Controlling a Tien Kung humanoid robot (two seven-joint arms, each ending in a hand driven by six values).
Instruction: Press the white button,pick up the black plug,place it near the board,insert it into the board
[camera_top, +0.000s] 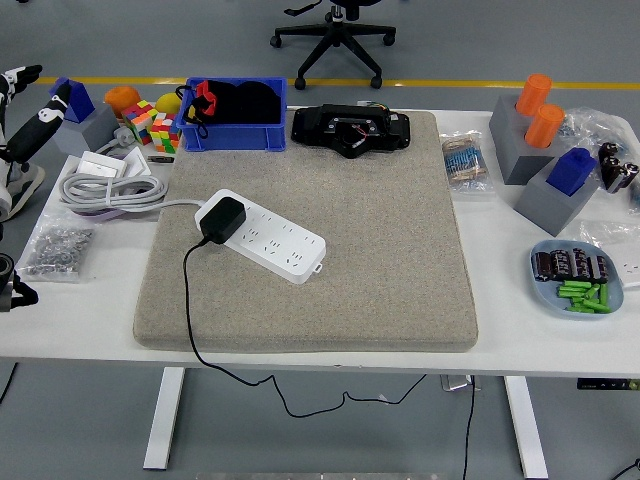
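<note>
A white power strip (268, 236) lies at an angle on the grey mat (400, 250). A black plug (220, 219) sits in the strip's left end, and its black cord (188, 310) runs down over the table's front edge. My left hand (22, 115) is at the picture's far left edge, well away from the strip, with its white and black fingers spread and holding nothing. My right arm is out of view.
A blue bin (236, 115) and a black device (351, 129) stand at the back. Colour cubes (152, 124), a coiled white cable (108, 190) and a bag of screws (56, 247) lie at the left. Grey blocks with orange and blue pieces (540, 140) and a plate of small parts (578, 277) are at the right.
</note>
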